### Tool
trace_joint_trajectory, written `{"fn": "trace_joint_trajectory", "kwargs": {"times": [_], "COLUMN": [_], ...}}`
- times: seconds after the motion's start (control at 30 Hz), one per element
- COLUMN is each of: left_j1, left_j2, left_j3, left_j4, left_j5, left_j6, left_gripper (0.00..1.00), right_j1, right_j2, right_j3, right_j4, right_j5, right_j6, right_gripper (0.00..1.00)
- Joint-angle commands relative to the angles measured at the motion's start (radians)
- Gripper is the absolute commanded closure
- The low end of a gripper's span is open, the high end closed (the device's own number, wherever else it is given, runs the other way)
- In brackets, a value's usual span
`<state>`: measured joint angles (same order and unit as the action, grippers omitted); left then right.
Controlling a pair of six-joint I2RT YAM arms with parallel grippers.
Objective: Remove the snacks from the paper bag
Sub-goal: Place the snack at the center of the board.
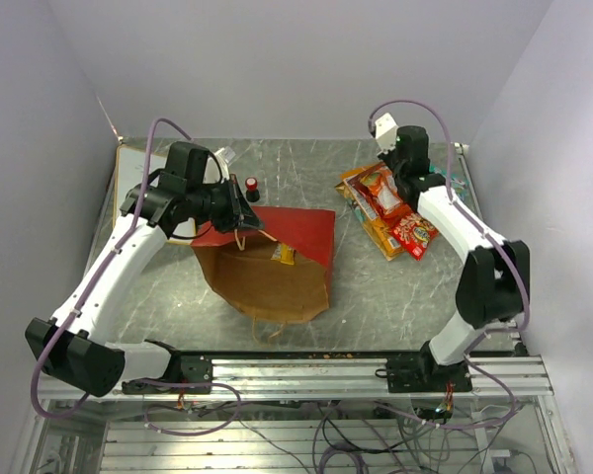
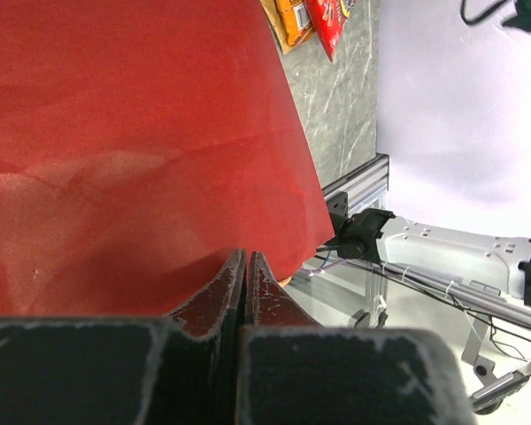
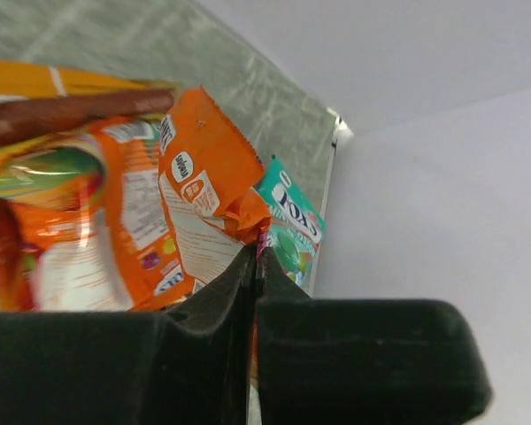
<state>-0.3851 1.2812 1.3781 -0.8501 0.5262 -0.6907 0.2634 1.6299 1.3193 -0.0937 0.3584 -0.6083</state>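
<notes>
Your bag (image 1: 267, 286) lies left of centre on the counter (image 1: 376, 296). Its brown inside faces the top camera, and a red panel of its outside shows along the far side. Inside it you can see one yellow packet (image 1: 284, 254), up near the far wall. Whether more lies under the paper cannot be told.

Your left fingers (image 2: 244, 266) are closed tight at the middle of the bag's far edge. The wrist view shows them pressed together against the red paper, pinching the bag.

The other snacks (image 1: 390, 212) sit in a pile on the counter at the far right, well apart from the bag, with red, orange and yellow wrappers overlapping. Your right fingers (image 3: 252, 270) are over the far end of that pile. They are shut with no gap on a crumpled corner of an orange packet (image 3: 203, 177). A teal packet (image 3: 288, 217) lies just beyond it, toward the right wall.

A small red-capped knob (image 1: 251, 185) stands on the counter just beyond the bag, beside your left wrist.
</notes>
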Motion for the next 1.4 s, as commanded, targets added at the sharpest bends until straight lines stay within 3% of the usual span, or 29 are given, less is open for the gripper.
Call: {"fn": "trace_joint_trajectory", "kwargs": {"times": [0.0,0.2,0.37,0.43,0.57,0.73,1.07,1.23,1.37], "left_j1": [0.011,0.011,0.011,0.012,0.011,0.011,0.009,0.008,0.006], "left_j2": [-0.016,0.007,0.025,0.020,0.000,-0.009,0.027,-0.001,-0.042], "left_j3": [-0.005,0.040,0.079,0.069,0.016,-0.034,-0.033,-0.072,-0.072], "left_j4": [0.020,0.001,-0.021,0.002,0.087,0.190,0.260,0.275,0.274], "left_j5": [0.006,-0.022,-0.026,-0.008,0.047,0.090,0.150,0.151,0.134], "left_j6": [-0.009,-0.004,-0.001,-0.018,-0.070,-0.117,-0.164,-0.201,-0.217], "left_gripper": [0.93,0.93,0.93,0.93,0.93,0.93,0.93,0.93,0.93], "right_j1": [-0.082,-0.135,-0.136,-0.136,-0.133,-0.132,-0.102,-0.071,0.049], "right_j2": [0.096,0.233,0.279,0.258,0.126,-0.165,-0.727,-0.784,-0.757], "right_j3": [0.085,0.112,0.118,0.115,0.017,-0.186,-0.582,-0.512,-0.419], "right_j4": [0.101,0.125,0.073,0.030,0.017,0.044,0.097,0.091,0.116], "right_j5": [0.021,0.019,-0.014,-0.045,-0.105,-0.393,-0.919,-1.136,-1.235], "right_j6": [-0.008,-0.014,0.076,0.126,0.231,0.379,0.703,0.653,0.594], "right_gripper": [1.00,1.00,1.00,0.92,0.62,0.46,0.38,0.36,0.34]}}
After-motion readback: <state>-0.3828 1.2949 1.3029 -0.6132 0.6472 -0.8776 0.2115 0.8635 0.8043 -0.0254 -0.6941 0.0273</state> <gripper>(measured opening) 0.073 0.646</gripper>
